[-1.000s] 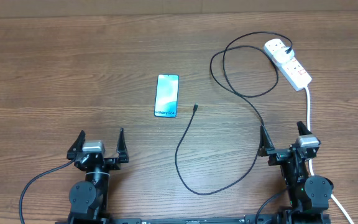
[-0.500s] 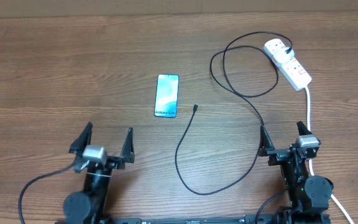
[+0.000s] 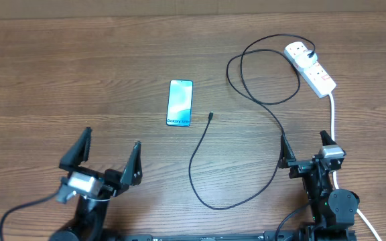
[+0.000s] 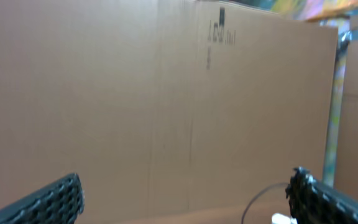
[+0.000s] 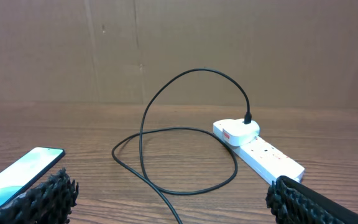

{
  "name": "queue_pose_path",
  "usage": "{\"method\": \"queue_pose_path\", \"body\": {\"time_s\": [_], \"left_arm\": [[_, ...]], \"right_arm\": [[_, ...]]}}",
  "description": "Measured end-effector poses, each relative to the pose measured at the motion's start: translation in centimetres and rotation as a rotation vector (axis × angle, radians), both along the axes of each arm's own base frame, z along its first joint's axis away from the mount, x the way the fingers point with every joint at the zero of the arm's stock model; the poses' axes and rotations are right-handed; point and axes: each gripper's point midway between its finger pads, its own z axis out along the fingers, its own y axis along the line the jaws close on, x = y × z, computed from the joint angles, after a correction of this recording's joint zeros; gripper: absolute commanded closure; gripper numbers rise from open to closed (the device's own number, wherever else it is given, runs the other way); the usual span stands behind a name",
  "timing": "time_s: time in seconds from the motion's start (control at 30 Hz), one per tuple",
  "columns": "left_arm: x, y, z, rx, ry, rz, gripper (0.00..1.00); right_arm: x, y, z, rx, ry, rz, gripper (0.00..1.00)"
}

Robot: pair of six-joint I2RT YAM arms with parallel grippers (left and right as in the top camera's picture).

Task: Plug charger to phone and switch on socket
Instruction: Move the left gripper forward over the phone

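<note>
The phone (image 3: 180,102) lies flat at mid-table, its teal screen up; the right wrist view shows it at the lower left as phone (image 5: 18,176). The black charger cable (image 3: 198,157) snakes from its loose connector tip (image 3: 210,116), just right of the phone, to a black plug (image 3: 311,53) seated in the white socket (image 3: 317,73) at the far right. My left gripper (image 3: 112,138) is open and raised, near the front left. My right gripper (image 3: 304,142) is open at the front right, and the cable (image 5: 185,132) and socket (image 5: 263,151) lie ahead of it.
A thick white cord (image 3: 332,114) runs from the socket down past my right arm. A cardboard wall (image 4: 166,93) fills the left wrist view, with my left gripper (image 4: 185,183) open in front of it. A cardboard backdrop (image 5: 229,50) stands behind the table.
My left arm has lifted and drawn toward the front left, tilting its open gripper up. The right arm, phone, cable and socket have not moved.
</note>
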Motion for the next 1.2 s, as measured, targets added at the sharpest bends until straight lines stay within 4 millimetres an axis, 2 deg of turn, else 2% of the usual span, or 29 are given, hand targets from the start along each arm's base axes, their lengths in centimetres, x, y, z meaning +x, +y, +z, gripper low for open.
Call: {"method": "queue_pose_path", "body": {"time_s": [0.13, 0.27, 0.37, 0.5, 0.73, 0.93, 1.13, 1.2], "left_arm": [[0.8, -0.2, 1.2, 0.040, 0.218, 0.000, 0.00], [2.2, -0.3, 1.2, 0.122, 0.483, 0.006, 0.00], [3.6, -0.8, 1.7, 0.159, 0.597, -0.015, 0.00], [5.1, -2.5, 2.0, 0.183, 0.659, -0.106, 0.00], [6.4, -4.0, -0.2, 0.167, 0.783, -0.197, 0.00], [6.8, -4.0, -2.9, 0.152, 1.074, -0.200, 0.00], [9.6, -3.9, -2.1, 0.150, 1.178, -0.159, 0.00], [9.8, -4.3, -2.5, 0.136, 1.206, -0.183, 0.00]], "right_arm": [[0.0, 0.0, 0.0, 0.001, 0.000, 0.000, 0.00], [0.0, 0.0, 0.0, 0.000, 0.000, 0.000, 0.00], [0.0, 0.0, 0.0, 0.000, 0.001, 0.000, 0.00], [0.0, 0.0, 0.0, 0.000, 0.001, 0.000, 0.00], [0.0, 0.0, 0.0, 0.000, 0.000, 0.000, 0.00], [0.0, 0.0, 0.0, 0.000, 0.001, 0.000, 0.00], [0.0, 0.0, 0.0, 0.000, 0.000, 0.000, 0.00], [0.0, 0.0, 0.0, 0.001, 0.000, 0.001, 0.00]]}}
